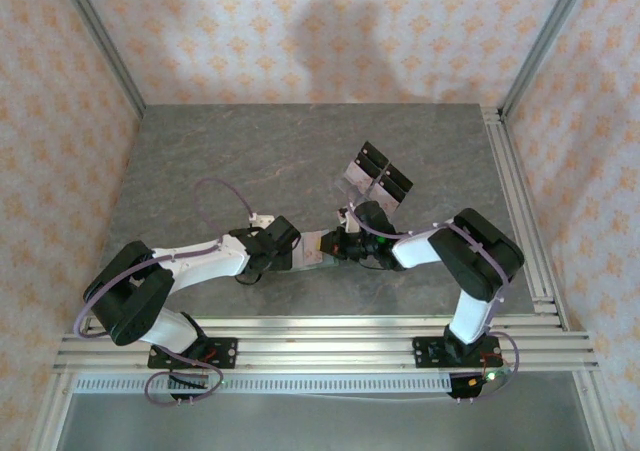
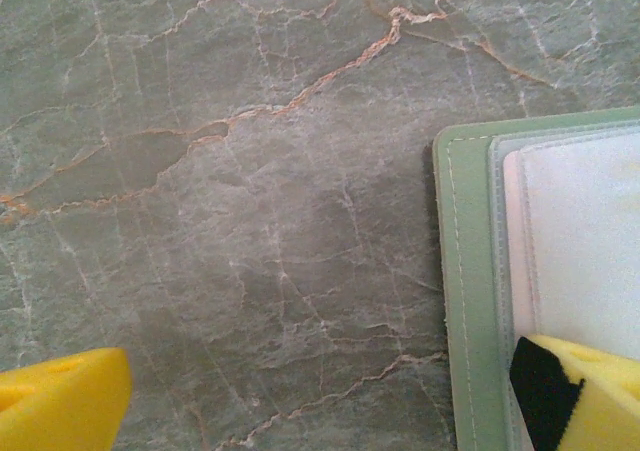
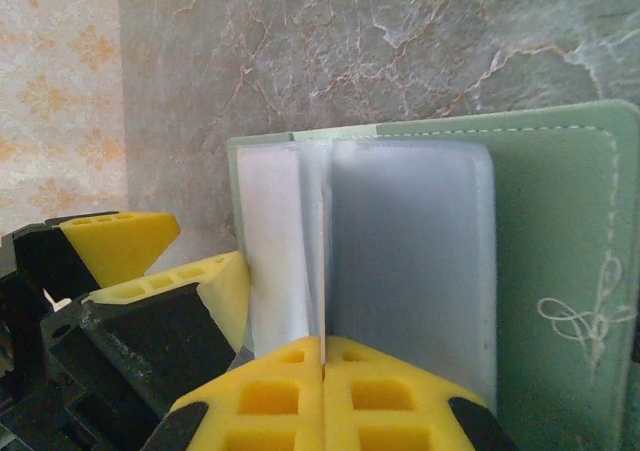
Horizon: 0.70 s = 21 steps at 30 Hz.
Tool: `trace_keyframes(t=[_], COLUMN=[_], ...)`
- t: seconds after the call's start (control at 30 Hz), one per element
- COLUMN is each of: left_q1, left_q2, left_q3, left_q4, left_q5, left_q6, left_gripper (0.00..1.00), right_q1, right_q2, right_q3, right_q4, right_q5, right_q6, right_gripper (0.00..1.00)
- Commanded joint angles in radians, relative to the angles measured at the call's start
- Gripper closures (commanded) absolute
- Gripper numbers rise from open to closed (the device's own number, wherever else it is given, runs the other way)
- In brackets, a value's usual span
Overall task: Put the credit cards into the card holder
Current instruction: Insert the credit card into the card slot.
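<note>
Right jaws pinch card holder (image 3: 560, 221) inner leaf.

Table (image 2: 250, 221): grey-green marble-look stone, orange-white veins, smooth, dull sheen. Card holder (image 3: 560, 231): sage leather-like cover, matt, pale thread stitching. Inner sleeves (image 3: 410, 261): frosted soft plastic, slight gloss. Left gripper (image 2: 320, 401), right gripper (image 3: 323, 361): yellow matt moulded plastic tips. Near rails (image 1: 320, 331): pale brushed metal. Walls (image 1: 300, 31): matt, patterned, paper-like.

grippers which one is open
The left gripper: its yellow fingers stand wide apart at the card holder's edge. The right gripper is shut on a thin leaf inside it.
</note>
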Motion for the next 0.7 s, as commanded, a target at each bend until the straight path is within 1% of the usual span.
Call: trace_keyframes(t=[0.0,0.4,0.67], left_q1=[-0.005,-0.006,-0.006], left_q2=[-0.014,-0.048,-0.031], left_q3=[-0.011,0.018,0.017], left_q4=[-0.054,-0.125,-0.119], left_q5=[-0.042,-0.112,-0.112], left_q6=[-0.007,-0.024,-0.023], left_gripper=[0.01,0.00,0.00], right_q1=[0.006,0.006,0.005], right_q2=[0.024,0.044,0.069], right_q3=[0.005,0.015,0.018], right_q4=[0.073,0.093,0.124], right_q5=[-0.022,-0.035,-0.048], right_q6=[0.014,0.028,0.043], right_gripper=[1.00,1.00,1.00])
